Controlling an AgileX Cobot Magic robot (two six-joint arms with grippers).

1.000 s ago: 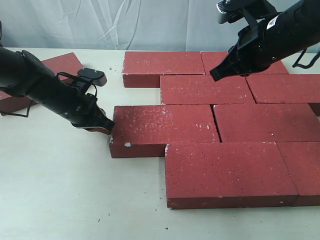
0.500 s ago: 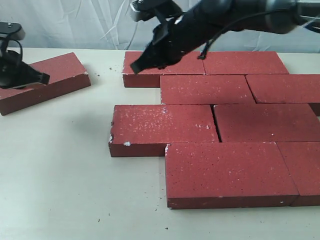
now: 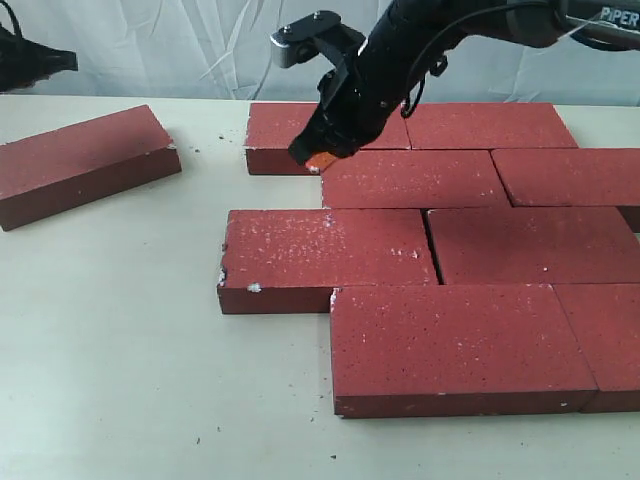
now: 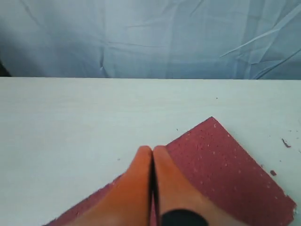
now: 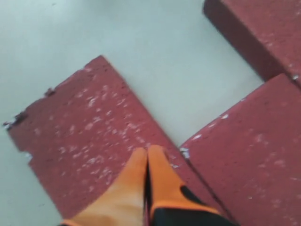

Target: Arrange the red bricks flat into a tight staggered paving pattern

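Several red bricks lie flat in staggered rows [image 3: 430,250]; the third-row left brick [image 3: 325,255] juts out to the left. One loose red brick [image 3: 85,160] lies askew at far left. My right gripper [image 3: 318,160] is shut with nothing in it. In the right wrist view its tips [image 5: 147,150] hang over that flecked brick [image 5: 84,141], close to the seam with the second-row brick [image 5: 254,160]. My left gripper [image 3: 68,61] is at the far back left, shut and empty; its tips [image 4: 153,149] are over the loose brick [image 4: 225,169].
A bare notch of table [image 3: 285,192] lies between the back-row left brick [image 3: 290,130] and the jutting brick. Pale table [image 3: 150,350] spreads left and in front of the paving. A crumpled white backdrop [image 3: 180,50] hangs behind. Small crumbs dot the table.
The left gripper left the jutting brick's left end and drew back up to the far left. The right arm swung from back right across to the paving's left end and came down.
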